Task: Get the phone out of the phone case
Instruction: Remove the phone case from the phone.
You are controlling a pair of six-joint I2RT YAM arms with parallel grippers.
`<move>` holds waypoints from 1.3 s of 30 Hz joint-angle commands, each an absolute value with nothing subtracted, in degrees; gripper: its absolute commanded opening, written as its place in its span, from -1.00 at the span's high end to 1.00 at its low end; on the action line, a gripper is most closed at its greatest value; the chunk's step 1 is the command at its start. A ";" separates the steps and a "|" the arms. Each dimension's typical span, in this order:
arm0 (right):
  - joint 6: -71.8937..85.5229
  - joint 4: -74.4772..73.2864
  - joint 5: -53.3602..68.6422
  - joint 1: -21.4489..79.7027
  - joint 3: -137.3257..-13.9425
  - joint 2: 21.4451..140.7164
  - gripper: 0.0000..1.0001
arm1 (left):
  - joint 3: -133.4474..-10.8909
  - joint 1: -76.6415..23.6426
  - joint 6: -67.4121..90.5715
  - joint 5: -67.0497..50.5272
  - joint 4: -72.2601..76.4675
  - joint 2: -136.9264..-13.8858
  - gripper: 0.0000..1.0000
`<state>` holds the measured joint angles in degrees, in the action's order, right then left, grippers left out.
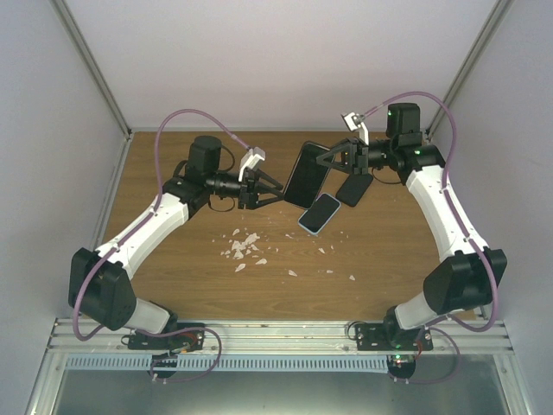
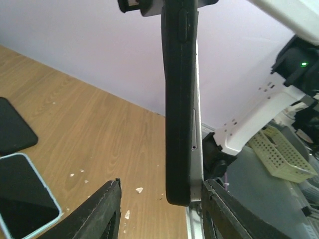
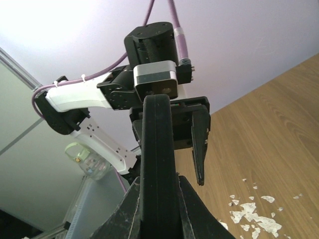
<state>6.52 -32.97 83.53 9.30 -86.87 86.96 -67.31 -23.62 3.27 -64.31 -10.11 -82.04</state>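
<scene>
Top external: we've got the phone case (image 1: 304, 173) up in the air between the two arms, well off the worktop (image 1: 164, 259).
Right hand (image 1: 327, 159): clamped on one end of the case. In the right wrist view both fingers hug its black edge tight.
Left hand (image 1: 275, 190): fingers apart, straddling the case's other end. The left wrist view shows a clear gap on one side, and the other finger (image 2: 219, 209) sits just beside the silver edge.
Phone (image 2: 197, 149): sitting in the case. We only see it edge-on in the left wrist view, as a silver side running along the black shell, roughly upright.
Under the case: a second phone (image 1: 320, 213) with a pale blue rim lies screen up on the wood, with a flat black slab (image 1: 354, 188) just beside it — we can't tell what that one is.
Mess: white flakes (image 1: 244, 248) are scattered around the middle of the worktop.
</scene>
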 commanded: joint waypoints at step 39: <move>9.31 -32.17 102.02 13.11 -86.20 82.67 0.99 | -65.73 -22.65 6.29 -58.93 -5.73 -84.86 0.18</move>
